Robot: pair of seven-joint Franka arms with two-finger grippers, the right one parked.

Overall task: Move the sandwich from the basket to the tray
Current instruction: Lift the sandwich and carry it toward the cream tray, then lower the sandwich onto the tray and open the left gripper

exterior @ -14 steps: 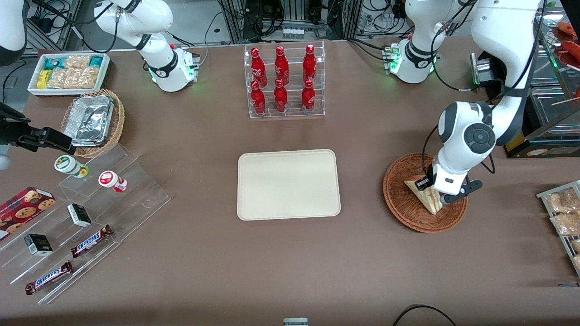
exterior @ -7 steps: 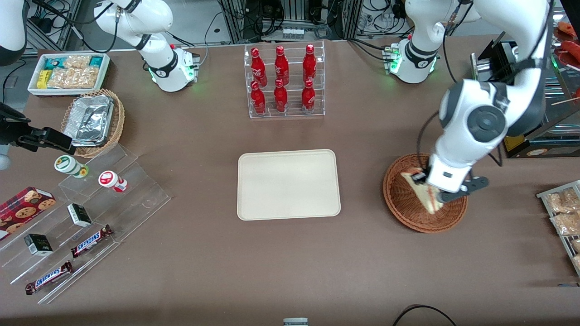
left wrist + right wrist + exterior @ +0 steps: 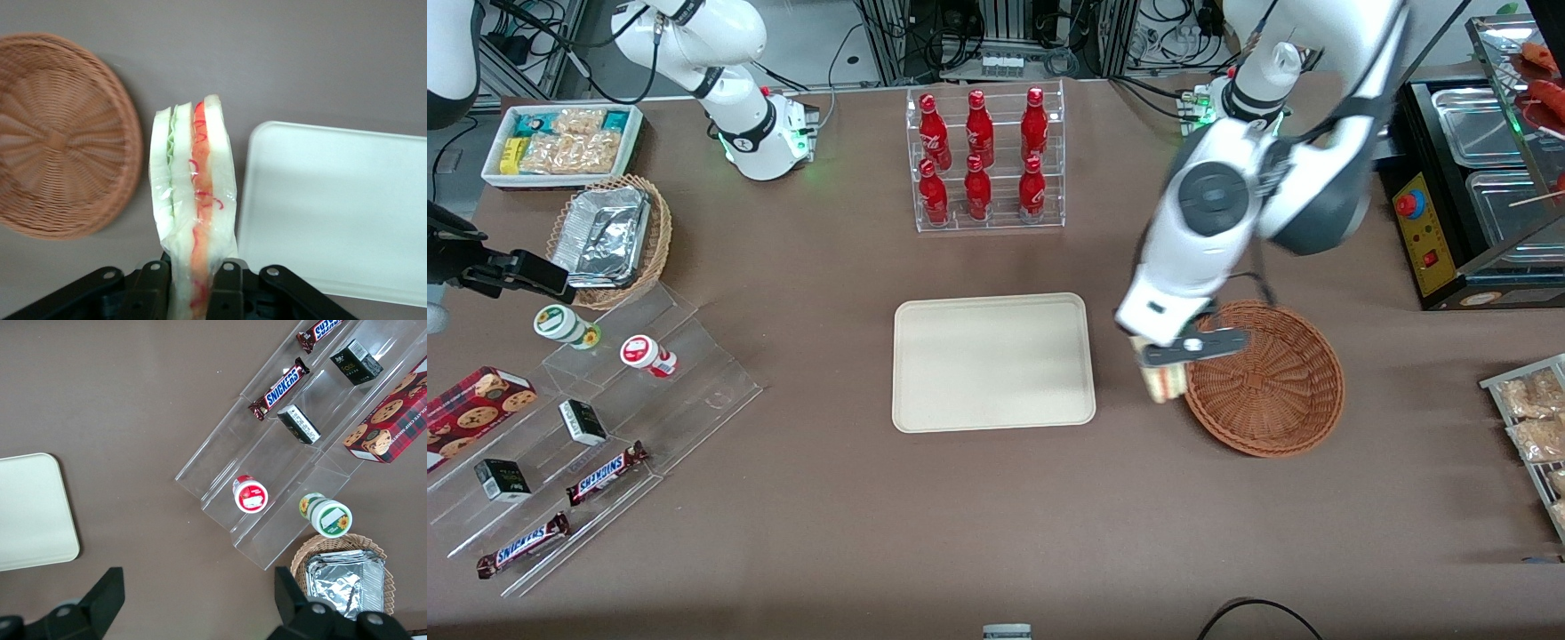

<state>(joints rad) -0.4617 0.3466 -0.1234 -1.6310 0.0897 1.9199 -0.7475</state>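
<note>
My left gripper [image 3: 1165,364] is shut on the sandwich [image 3: 1167,382], a wrapped wedge of pale bread with red and green filling, and holds it in the air between the basket and the tray. In the left wrist view the sandwich [image 3: 195,200] hangs from the gripper [image 3: 193,293], clamped between the two black fingers [image 3: 228,287]. The reddish-brown wicker basket [image 3: 1263,378] holds nothing; it also shows in the left wrist view [image 3: 57,137]. The cream tray [image 3: 993,362] lies bare at the table's middle; it also shows in the left wrist view [image 3: 340,207] and the right wrist view [image 3: 30,513].
A clear rack of red bottles [image 3: 985,158] stands farther from the front camera than the tray. A black appliance with metal pans [image 3: 1467,178] and a rack of snack packets [image 3: 1534,427] lie toward the working arm's end. Acrylic steps with snacks [image 3: 587,418] lie toward the parked arm's end.
My gripper has lifted the sandwich out of the basket and carried it sideways past the basket's rim toward the tray. The basket now holds nothing.
</note>
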